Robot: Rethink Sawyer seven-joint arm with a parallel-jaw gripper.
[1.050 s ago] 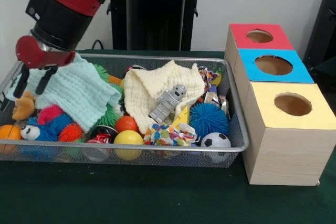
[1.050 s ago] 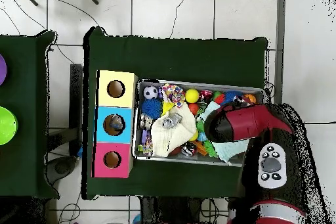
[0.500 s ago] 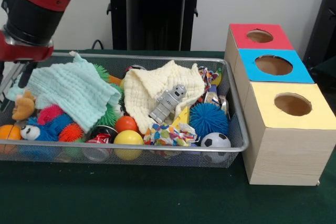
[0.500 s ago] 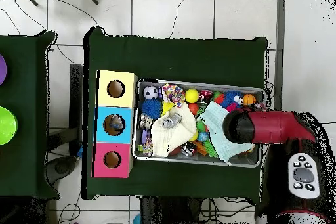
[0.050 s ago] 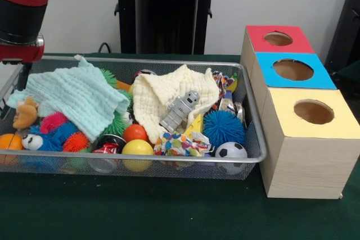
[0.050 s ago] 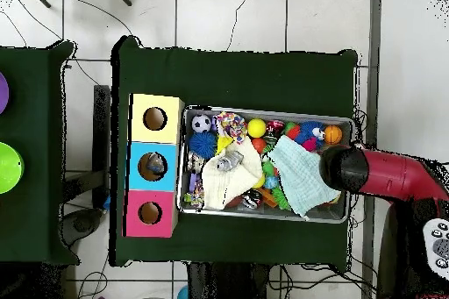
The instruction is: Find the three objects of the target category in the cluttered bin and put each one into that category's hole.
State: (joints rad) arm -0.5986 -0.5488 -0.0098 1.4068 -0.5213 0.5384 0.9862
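A wire mesh bin (image 5: pixel 169 160) holds a jumble of toys. A mint cloth (image 5: pixel 79 96) lies at its left and a cream cloth (image 5: pixel 169 96) in the middle, with a grey robot figure (image 5: pixel 180 111) on top. A blue spiky ball (image 5: pixel 223 127), a soccer ball (image 5: pixel 231 153), a yellow ball (image 5: pixel 137 149) and an orange ball (image 5: pixel 135 133) lie along the front. My gripper (image 5: pixel 21 74) hangs at the bin's left end, above the rim and beside the mint cloth (image 6: pixel 298 181). From overhead the arm's black end shows there.
Three boxes with round holes stand in a row right of the bin: red (image 5: pixel 278 39), blue (image 5: pixel 292 70), yellow (image 5: pixel 313 112). Small plush toys and spiky balls (image 5: pixel 53 130) fill the bin's left front corner. Dark green cloth (image 5: pixel 140 212) covers the table.
The arm has drawn away from over the mint cloth toward the bin's end. The cloth now lies uncovered, and nothing in the bin has shifted.
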